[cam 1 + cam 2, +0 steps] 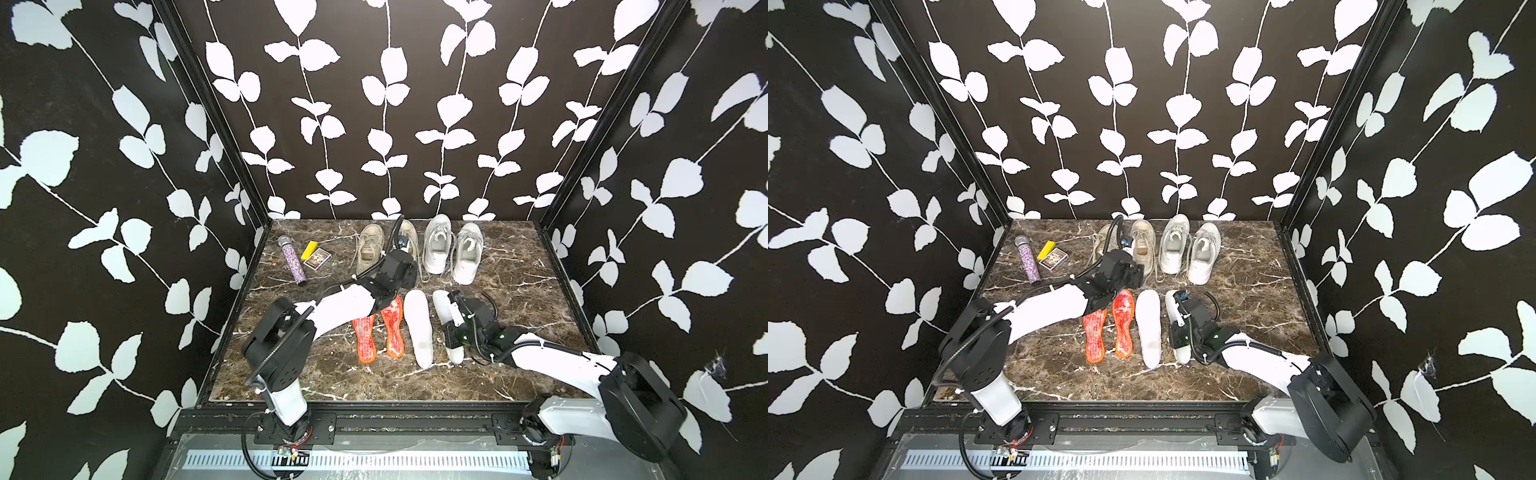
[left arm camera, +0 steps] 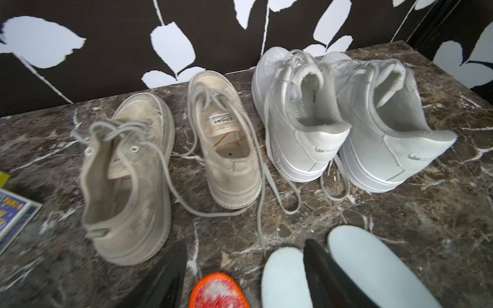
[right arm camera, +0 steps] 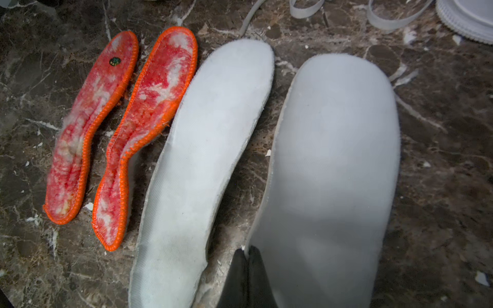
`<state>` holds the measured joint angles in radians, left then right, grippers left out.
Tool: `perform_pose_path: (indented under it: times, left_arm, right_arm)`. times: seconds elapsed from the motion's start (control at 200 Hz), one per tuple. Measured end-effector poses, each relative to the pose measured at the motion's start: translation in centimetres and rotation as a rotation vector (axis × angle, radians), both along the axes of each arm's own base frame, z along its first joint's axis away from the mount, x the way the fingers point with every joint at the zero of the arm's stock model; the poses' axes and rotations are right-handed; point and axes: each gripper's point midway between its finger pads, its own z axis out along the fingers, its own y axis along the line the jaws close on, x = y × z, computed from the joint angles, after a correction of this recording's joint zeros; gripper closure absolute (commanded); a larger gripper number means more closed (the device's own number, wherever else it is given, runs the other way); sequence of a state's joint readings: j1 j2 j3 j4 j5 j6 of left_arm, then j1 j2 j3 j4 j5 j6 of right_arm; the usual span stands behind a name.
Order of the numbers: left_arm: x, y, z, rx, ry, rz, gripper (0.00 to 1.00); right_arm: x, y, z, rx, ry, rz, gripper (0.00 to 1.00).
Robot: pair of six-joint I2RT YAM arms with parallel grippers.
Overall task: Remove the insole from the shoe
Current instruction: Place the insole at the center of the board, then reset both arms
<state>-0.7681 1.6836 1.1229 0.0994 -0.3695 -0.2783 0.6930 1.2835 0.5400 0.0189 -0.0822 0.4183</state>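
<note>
Left hand [image 2: 245,242] hovers with fingers spread and nothing between them, just at 12 o'clock of an orange-edged red fleece insole [image 1: 393,328], whose matching orange-edged insole [image 1: 365,338] lies at its 9 o'clock. Right hand [image 3: 248,250] has its fingers pressed together at the rim of a white foam insole [image 3: 333,173], with a second white foam insole [image 3: 202,160] at its 9 o'clock. All four lie on the dark marbled surface [image 1: 519,299], at 6 o'clock of the beige canvas shoes [image 2: 128,186] and white leather sneakers [image 2: 301,128].

Lab test booth: leaf-print walls [image 1: 395,104], marble tabletop [image 1: 332,374].
</note>
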Motion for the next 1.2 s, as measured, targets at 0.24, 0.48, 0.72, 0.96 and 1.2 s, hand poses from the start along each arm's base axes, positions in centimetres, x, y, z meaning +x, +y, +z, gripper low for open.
perform_pose_path:
  times: [0.24, 0.48, 0.72, 0.96, 1.2]
  left_arm:
    - [-1.2, 3.3, 0.2, -0.02, -0.012, 0.058, 0.27]
    - [-1.6, 4.9, 0.6, -0.019, -0.025, 0.09, 0.25]
    - [-2.3, 6.4, 1.5, 0.003, -0.054, 0.105, 0.21]
    - [-2.9, 8.9, 5.6, 0.024, -0.156, 0.157, 0.16]
    - [-2.7, 14.6, 7.9, 0.054, -0.232, 0.326, 0.04]
  right_arm:
    - [-0.2, 0.2, -0.1, 0.004, 0.008, 0.0, 0.78]
    - [0.1, 0.1, 1.6, 0.019, -0.022, -0.018, 0.65]
    - [0.4, -1.6, 5.5, -0.023, -0.093, -0.068, 0.44]
    - [3.2, -5.4, 16.2, -0.133, -0.364, -0.212, 0.14]
    - [5.6, -11.9, 20.3, -0.324, -0.527, -0.43, 0.01]
